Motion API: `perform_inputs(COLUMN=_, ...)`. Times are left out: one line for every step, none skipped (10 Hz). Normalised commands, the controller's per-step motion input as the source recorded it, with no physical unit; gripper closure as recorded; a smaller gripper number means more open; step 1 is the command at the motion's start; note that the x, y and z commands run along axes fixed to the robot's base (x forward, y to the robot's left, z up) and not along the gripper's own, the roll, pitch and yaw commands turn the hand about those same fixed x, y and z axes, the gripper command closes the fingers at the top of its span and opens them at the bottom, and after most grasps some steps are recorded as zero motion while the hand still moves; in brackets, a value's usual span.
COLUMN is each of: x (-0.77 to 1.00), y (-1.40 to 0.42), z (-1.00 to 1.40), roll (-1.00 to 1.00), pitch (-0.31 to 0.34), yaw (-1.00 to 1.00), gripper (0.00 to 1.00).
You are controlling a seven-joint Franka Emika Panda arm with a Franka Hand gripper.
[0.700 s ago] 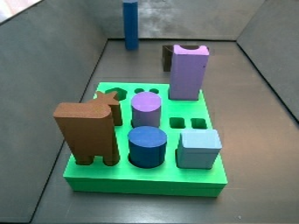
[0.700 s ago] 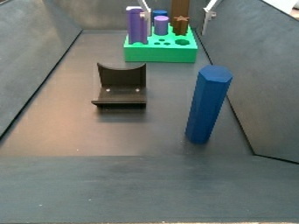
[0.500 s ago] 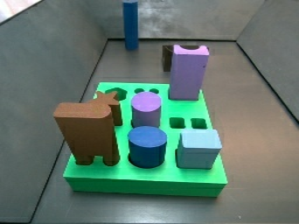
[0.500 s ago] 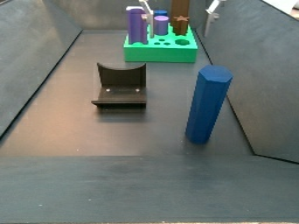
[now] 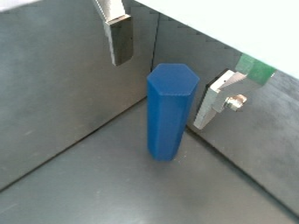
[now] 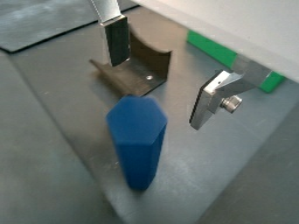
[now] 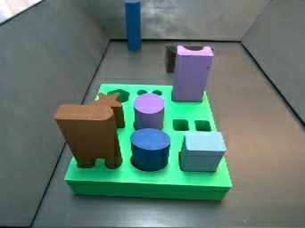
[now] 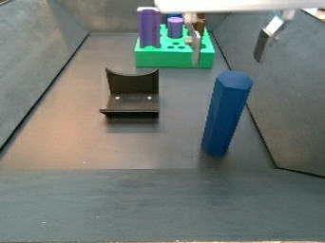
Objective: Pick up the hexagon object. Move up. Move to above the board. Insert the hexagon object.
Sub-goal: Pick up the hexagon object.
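Observation:
The hexagon object (image 8: 225,112) is a tall medium-blue prism standing upright on the dark floor near the right wall. It also shows far back in a side view (image 7: 132,25) and in both wrist views (image 5: 170,109) (image 6: 136,140). My gripper (image 8: 229,62) hangs open and empty just above its top, one finger to each side. In both wrist views the gripper (image 5: 163,92) (image 6: 159,92) straddles the prism without touching it. The green board (image 7: 149,183) lies apart from it and shows at the far end in a side view (image 8: 174,57).
The fixture (image 8: 131,92) stands on the floor between the prism and the board. On the board stand a brown block (image 7: 89,134), a purple cylinder (image 7: 149,111), a dark-blue cylinder (image 7: 149,149), a light-blue cube (image 7: 202,150) and a tall lilac block (image 7: 193,73). Grey walls enclose the floor.
My gripper has come nearer in a side view and now hangs over the hexagon object. The prism and the board have not moved.

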Motion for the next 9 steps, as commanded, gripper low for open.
perform_inputs(x=0.11, y=0.38, z=-0.24, roll=-0.24, pitch=-0.28, yaw=0.5, gripper=0.0)
perform_inputs(x=0.11, y=0.38, z=-0.35, roll=-0.19, pitch=-0.32, yaw=0.58, gripper=0.0)
perform_inputs(x=0.03, y=0.27, z=-0.4, roll=-0.13, pitch=-0.34, yaw=0.57, gripper=0.0)
perform_inputs(x=0.0, y=0.09, z=-0.2, roll=-0.03, pitch=-0.204, yaw=0.35, gripper=0.0)
perform_inputs(x=0.0, y=0.01, z=-0.02, roll=0.0, pitch=-0.044, yaw=0.13, gripper=0.0)
perform_inputs(x=0.0, y=0.0, z=0.0, roll=0.0, pitch=0.0, yaw=0.0, gripper=0.0)
perform_inputs(x=0.0, y=0.0, z=0.0, roll=0.0, pitch=0.0, yaw=0.0, gripper=1.0)
perform_inputs(x=0.0, y=0.0, z=0.0, roll=0.0, pitch=0.0, yaw=0.0, gripper=1.0)
perform_inputs(x=0.0, y=0.0, z=0.0, roll=0.0, pitch=0.0, yaw=0.0, gripper=1.0)
